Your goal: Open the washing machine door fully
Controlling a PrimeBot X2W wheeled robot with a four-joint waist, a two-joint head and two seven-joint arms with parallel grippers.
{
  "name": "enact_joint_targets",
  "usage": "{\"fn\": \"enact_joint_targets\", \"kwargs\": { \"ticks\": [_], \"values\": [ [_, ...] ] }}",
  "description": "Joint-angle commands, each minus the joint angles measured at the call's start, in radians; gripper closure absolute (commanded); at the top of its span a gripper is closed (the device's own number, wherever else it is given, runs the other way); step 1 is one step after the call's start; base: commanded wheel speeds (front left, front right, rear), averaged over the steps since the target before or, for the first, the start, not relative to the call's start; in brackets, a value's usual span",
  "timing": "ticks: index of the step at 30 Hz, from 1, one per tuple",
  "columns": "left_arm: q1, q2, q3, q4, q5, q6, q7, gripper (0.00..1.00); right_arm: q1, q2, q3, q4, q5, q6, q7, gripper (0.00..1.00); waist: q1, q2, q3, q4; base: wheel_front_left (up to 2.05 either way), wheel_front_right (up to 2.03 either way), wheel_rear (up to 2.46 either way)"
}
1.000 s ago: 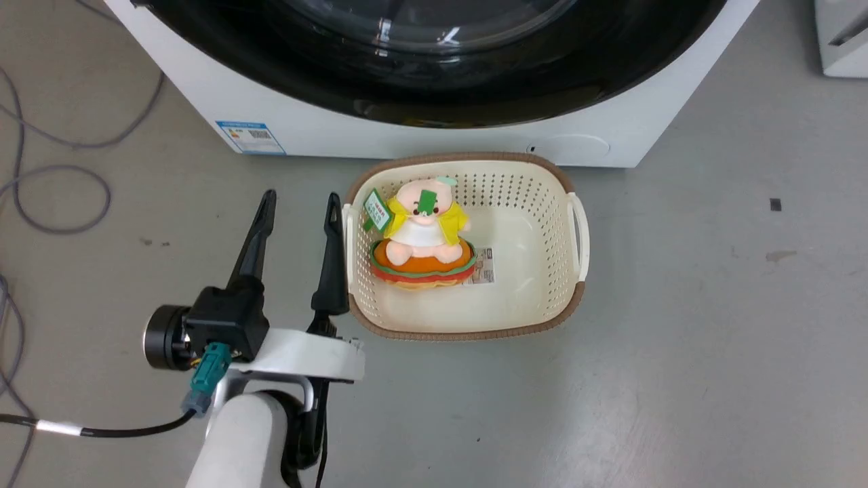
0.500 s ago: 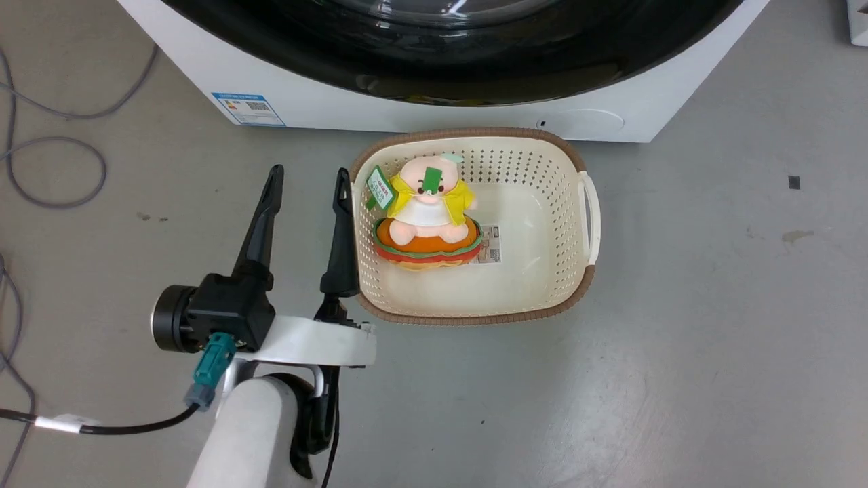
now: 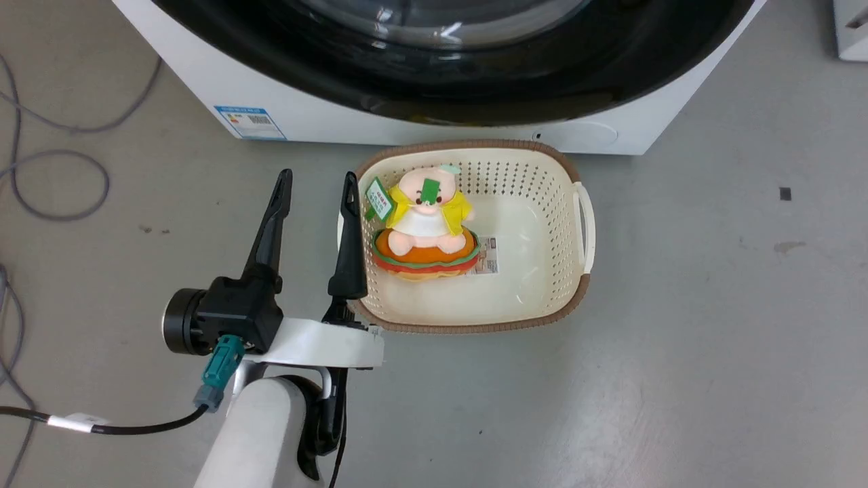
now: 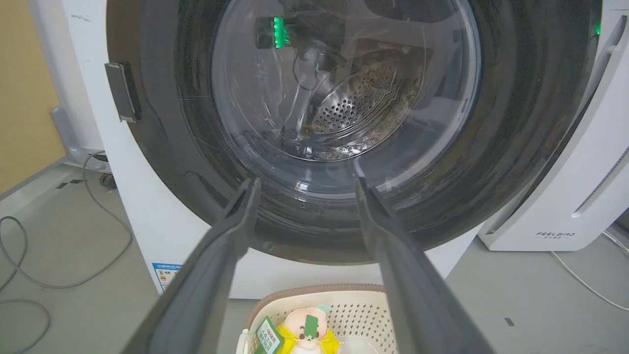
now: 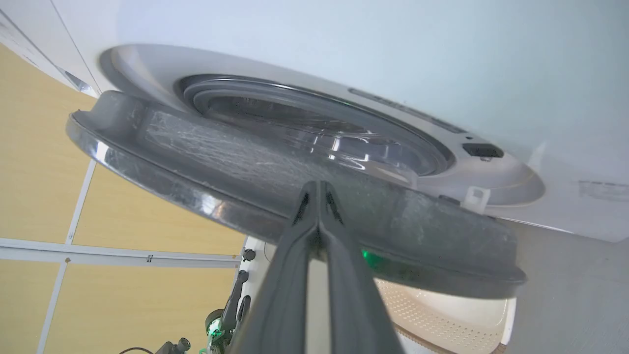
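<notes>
The washing machine door (image 5: 221, 162) stands ajar. Its latch side is lifted off the white front of the washing machine (image 5: 344, 49), with the grey rubber ring (image 5: 201, 96) showing in the gap, while its hinge side sits at the machine. The right gripper (image 5: 317, 184) is the nearer one: its jaws are clenched together on nothing and point into that gap at the door's grey inner face, near the rim. Whether the tips touch it I cannot tell.

As I judge it, the coming move turns on this — the door lies just ahead of those tips and can swing only outward from the machine about its upright hinge line, so the push must follow that arc. The left gripper (image 3: 319, 175) hangs in front of the machine, jaws released and empty, possibly within the door's sweep. A perforated cream laundry basket (image 3: 583, 217) holding a plush toy (image 3: 424, 227) sits on the floor (image 3: 712, 305) just in front of the machine, below the door's lower edge — little spare room there.
</notes>
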Motion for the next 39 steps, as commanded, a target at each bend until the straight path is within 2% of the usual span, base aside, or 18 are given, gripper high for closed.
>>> {"fn": "enact_joint_targets", "kwargs": {
  "ticks": [1, 21, 31, 39],
  "values": [
    [-0.013, 0.001, 0.0, 0.006, -0.007, 0.0, -0.006, 0.0, 0.016, -0.002, 0.003, -0.009, 0.015, 0.001, 0.011, 1.0, 0.0, 0.0, -0.015, -0.002, 0.0, 0.0, 0.0],
    [0.065, 0.001, 0.019, 0.056, -0.002, -0.012, -0.006, 0.0, 0.306, -0.002, 0.018, -0.148, 0.119, 0.001, 0.107, 1.0, 0.0, 0.0, -0.153, -0.02, 0.0, 0.0, 0.0],
    [0.145, 0.001, 0.049, 0.089, 0.028, -0.032, -0.006, 0.0, 0.536, 0.026, 0.055, -0.327, 0.199, 0.001, 0.132, 1.0, 0.0, 0.0, -0.26, -0.031, 0.0, 0.0, 0.0],
    [0.192, 0.001, 0.069, 0.099, 0.044, -0.045, -0.006, 0.0, 0.673, 0.04, 0.111, -0.49, 0.254, 0.001, 0.112, 1.0, 0.0, 0.0, -0.306, -0.03, 0.0, 0.0, 0.0]
  ]
}}
